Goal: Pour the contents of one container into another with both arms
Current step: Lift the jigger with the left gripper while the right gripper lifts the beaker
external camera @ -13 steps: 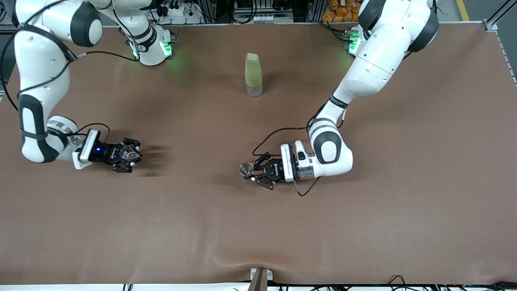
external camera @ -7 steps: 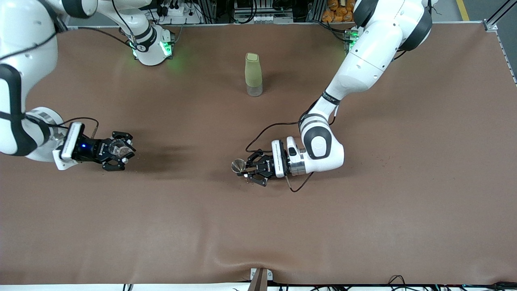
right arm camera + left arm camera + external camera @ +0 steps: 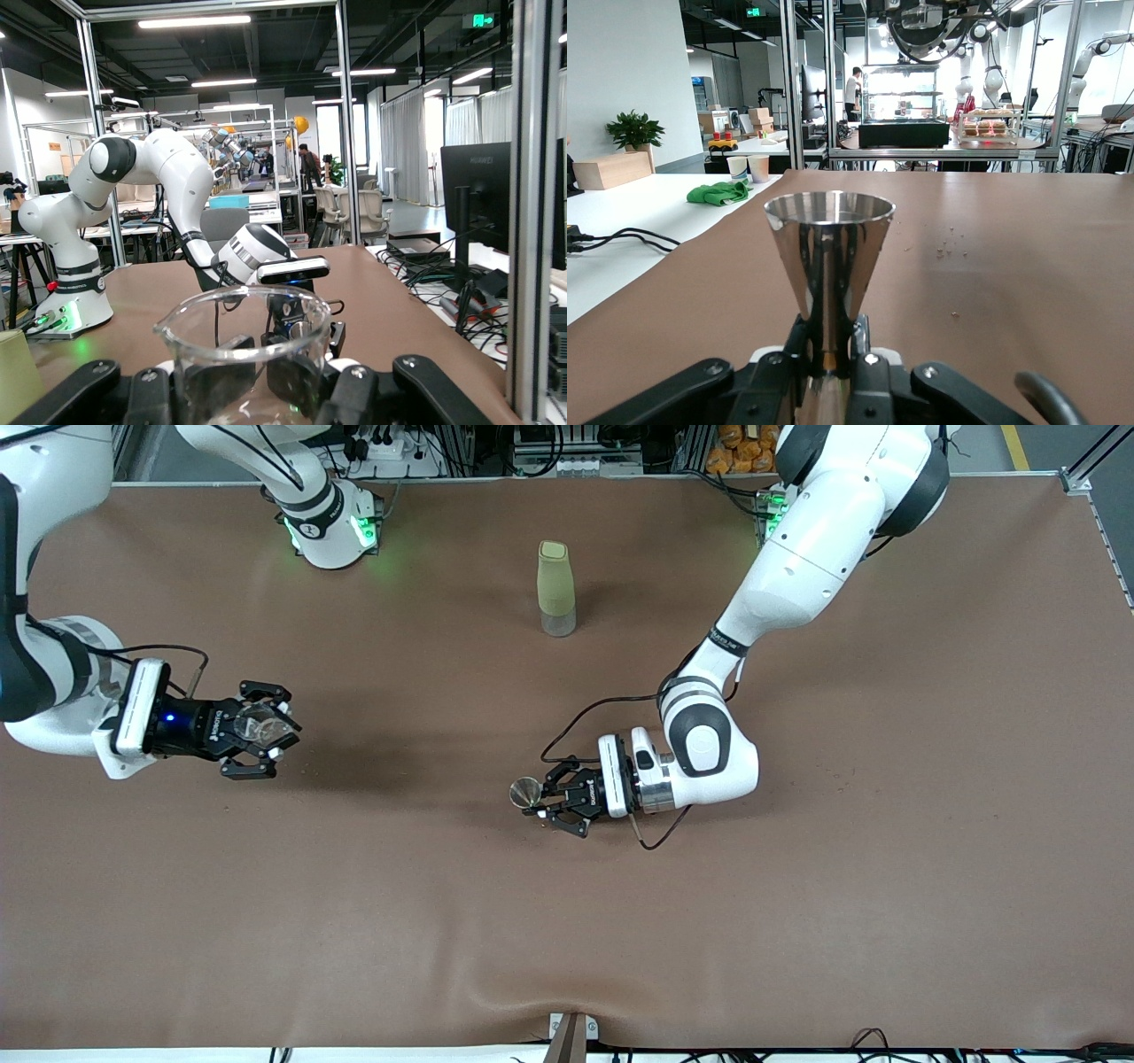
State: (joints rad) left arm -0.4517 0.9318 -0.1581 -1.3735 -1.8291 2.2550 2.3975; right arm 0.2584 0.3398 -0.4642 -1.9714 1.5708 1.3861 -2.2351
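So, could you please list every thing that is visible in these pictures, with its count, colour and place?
metal funnel: one, shiny silver, wide mouth up, gripped by its narrow stem in the left end effector, over the middle of the table.
glass beaker: one, clear, looks empty, upright in the right end effector, over the right arm's end of the table.
bottle: one, pale yellow-green with a clear base, standing upright on the table, farther from the front camera than the funnel.
table: one, covered with a brown mat.
left end effector: one, black, shut on the funnel stem.
right end effector: one, black, shut around the beaker.
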